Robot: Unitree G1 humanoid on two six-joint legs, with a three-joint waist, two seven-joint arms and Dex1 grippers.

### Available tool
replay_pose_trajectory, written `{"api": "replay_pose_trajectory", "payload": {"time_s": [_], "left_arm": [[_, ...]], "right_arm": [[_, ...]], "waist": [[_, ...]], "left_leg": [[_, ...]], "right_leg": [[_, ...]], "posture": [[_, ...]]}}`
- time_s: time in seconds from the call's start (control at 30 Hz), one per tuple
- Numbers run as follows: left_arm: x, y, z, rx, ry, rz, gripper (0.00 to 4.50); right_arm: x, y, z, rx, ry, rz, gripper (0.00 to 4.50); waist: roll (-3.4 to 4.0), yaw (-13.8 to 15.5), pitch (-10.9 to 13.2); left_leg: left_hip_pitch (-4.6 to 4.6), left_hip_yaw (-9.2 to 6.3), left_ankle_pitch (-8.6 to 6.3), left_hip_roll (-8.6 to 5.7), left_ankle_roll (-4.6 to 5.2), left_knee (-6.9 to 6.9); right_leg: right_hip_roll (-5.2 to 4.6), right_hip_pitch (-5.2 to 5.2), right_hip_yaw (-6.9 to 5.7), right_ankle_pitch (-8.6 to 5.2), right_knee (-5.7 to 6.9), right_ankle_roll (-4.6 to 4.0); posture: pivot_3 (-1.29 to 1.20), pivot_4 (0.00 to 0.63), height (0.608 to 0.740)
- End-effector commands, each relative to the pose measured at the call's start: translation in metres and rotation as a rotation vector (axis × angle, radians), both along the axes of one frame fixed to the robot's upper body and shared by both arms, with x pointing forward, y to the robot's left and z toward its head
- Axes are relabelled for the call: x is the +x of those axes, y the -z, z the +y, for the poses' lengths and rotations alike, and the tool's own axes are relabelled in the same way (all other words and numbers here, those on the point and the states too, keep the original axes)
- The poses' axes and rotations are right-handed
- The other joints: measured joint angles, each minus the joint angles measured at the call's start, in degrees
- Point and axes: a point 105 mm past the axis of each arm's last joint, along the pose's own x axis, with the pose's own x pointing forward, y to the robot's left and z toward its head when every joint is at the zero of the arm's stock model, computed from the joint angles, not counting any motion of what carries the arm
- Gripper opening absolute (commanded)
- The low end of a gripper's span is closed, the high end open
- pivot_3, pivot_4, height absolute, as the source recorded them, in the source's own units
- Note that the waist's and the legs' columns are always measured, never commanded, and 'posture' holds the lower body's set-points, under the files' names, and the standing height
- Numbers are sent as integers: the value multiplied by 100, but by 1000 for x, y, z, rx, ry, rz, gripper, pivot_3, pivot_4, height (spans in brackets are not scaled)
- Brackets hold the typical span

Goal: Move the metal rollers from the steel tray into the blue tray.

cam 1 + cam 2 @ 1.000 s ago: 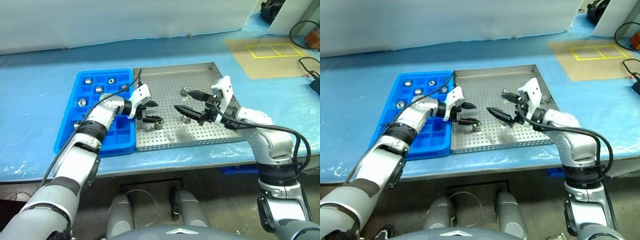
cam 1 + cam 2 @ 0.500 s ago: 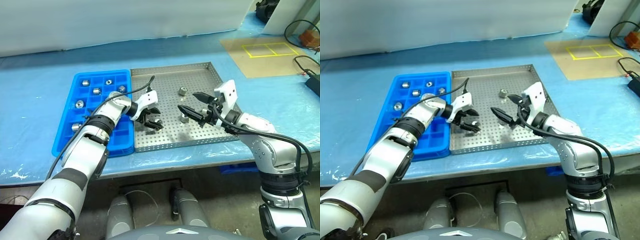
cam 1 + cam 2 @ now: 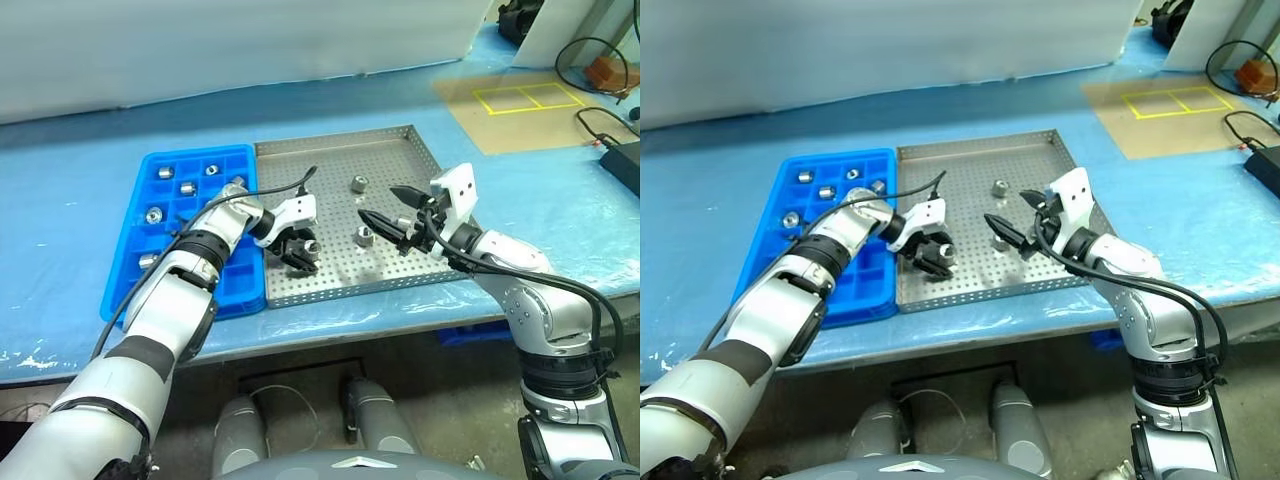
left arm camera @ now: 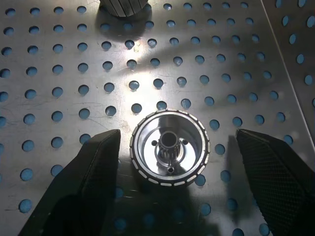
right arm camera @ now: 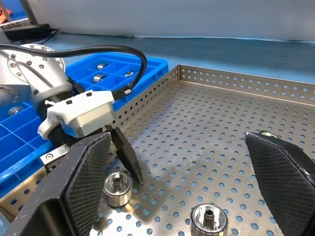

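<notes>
Steel tray [image 3: 400,145] on blue worktop [image 3: 70,180], beside blue tray [image 3: 140,280]. Left gripper [image 4: 170,169] lowered over one metal roller [image 4: 170,147], jaws apart astride it, not gripping. Right gripper [image 3: 385,215] raised, jaws wide, empty. Several rollers [image 3: 155,214] seated in blue compartments.

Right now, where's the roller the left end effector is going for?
In the steel tray, near its blue-tray edge: roller between the open left end effector fingers.
</notes>
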Motion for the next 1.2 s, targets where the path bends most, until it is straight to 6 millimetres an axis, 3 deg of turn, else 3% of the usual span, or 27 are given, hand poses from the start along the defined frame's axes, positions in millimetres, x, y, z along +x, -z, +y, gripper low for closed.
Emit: {"api": "replay_pose_trajectory", "payload": {"time_s": [0.03,0.27,0.47,0.57,0.7,0.77,1.03,1.2], "left_arm": [[-3,21,5,31,-53,51,3174],[-8,18,5,-10,-27,85,1729],[-12,6,6,-79,12,89,1731],[2,-13,5,-162,-77,8,1731],[6,-49,8,-308,-96,-48,1731],[2,-72,27,-400,-119,-95,1731],[-16,-110,102,-465,-352,-321,1731],[-28,-110,152,-455,-597,-421,1731]], "right_arm": [[-5,-17,0,21,-5,-76,4500],[-2,-17,0,19,3,-78,4500],[1,-19,4,26,-4,-84,4500],[5,-22,6,44,-11,-94,4500],[9,-24,13,51,-46,-96,4500],[10,-25,23,60,-96,-93,4500],[21,-26,64,74,-280,-82,4500],[25,-26,85,75,-394,-70,4500]], "waist": [[6,-33,-11],[20,-97,-26],[27,-119,-33],[27,-118,-33],[21,-107,-27],[14,-119,-23],[21,51,-17],[18,299,-14]], "left_leg": [[0,0,0,-2,1,0],[-8,-3,-9,-19,16,4],[-14,-2,-19,-29,33,-2],[-16,-2,-20,-29,34,-16],[-39,-2,-20,-27,34,-26],[-48,-1,-20,-19,34,-30],[-75,10,-9,40,0,-49],[-74,12,0,42,-16,-42]], "right_leg": [[-1,1,1,0,-3,0],[-14,10,-2,-2,-34,3],[-26,10,-3,-1,-48,3],[-28,7,-8,-1,-52,1],[-27,-15,-13,19,-53,-32],[-23,-26,-15,21,-54,-34],[15,-82,-30,18,-28,-42],[11,-93,-32,17,4,-42]], "posture": [[-660,150,740],[-646,150,740],[-622,150,740],[-595,150,740],[-543,150,740],[-504,150,740],[-294,150,740],[-142,150,740]]}}
